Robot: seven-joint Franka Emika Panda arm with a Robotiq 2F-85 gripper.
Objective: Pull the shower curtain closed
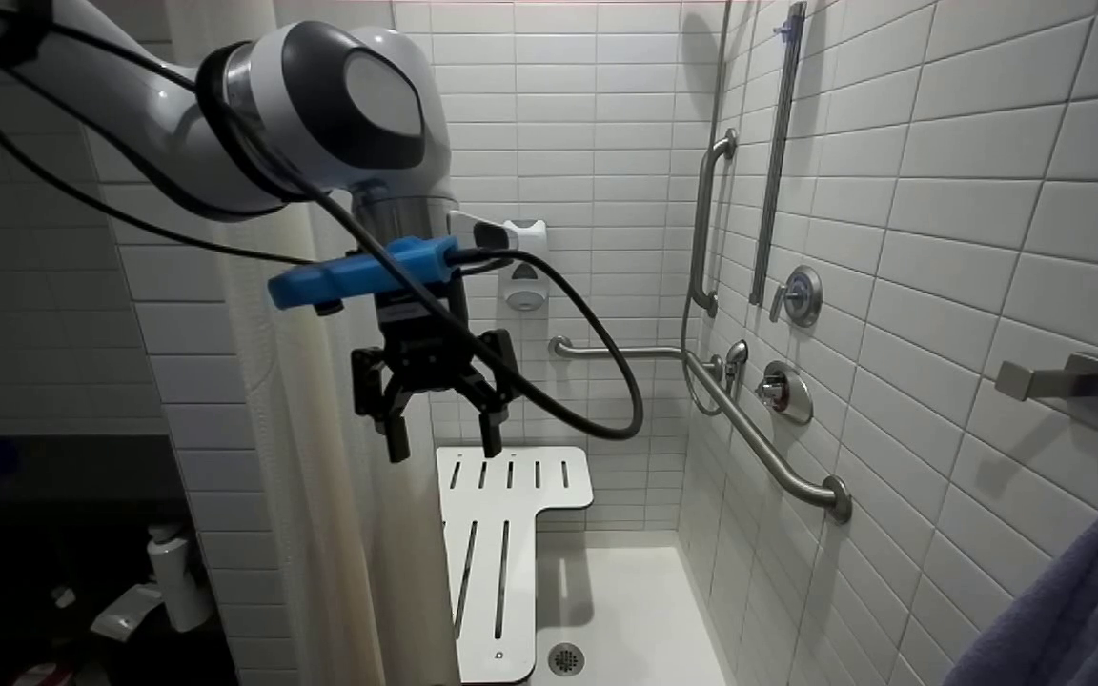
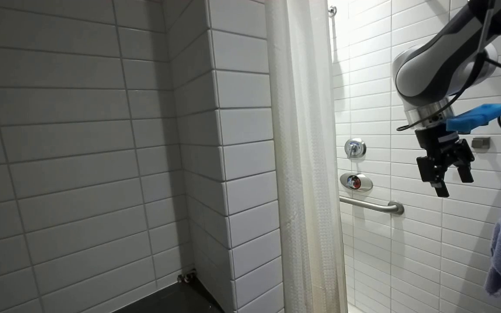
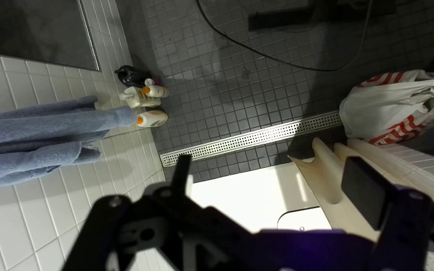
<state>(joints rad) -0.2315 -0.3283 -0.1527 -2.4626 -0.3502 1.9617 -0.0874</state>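
Observation:
The cream shower curtain (image 1: 320,495) hangs in soft vertical folds, bunched at the tiled corner on the left of the shower opening. It also hangs mid-picture in an exterior view (image 2: 305,174). In the wrist view its folds (image 3: 328,180) run down at the right, behind the right-hand finger. My gripper (image 1: 444,446) points down, open, with nothing between its fingers. In an exterior view (image 2: 454,186) it is to the right of the curtain with a visible gap. In the wrist view both spread fingers show (image 3: 275,177), and whether the right-hand one touches the fabric cannot be told.
A white slatted seat (image 1: 501,534) stands behind the curtain. Steel grab bars (image 1: 768,443) and a square hook (image 1: 1064,381) stick out from the wall. A blue-grey towel (image 3: 51,131) hangs there. Bottles (image 3: 145,96) and a plastic bag (image 3: 390,105) stand on the floor.

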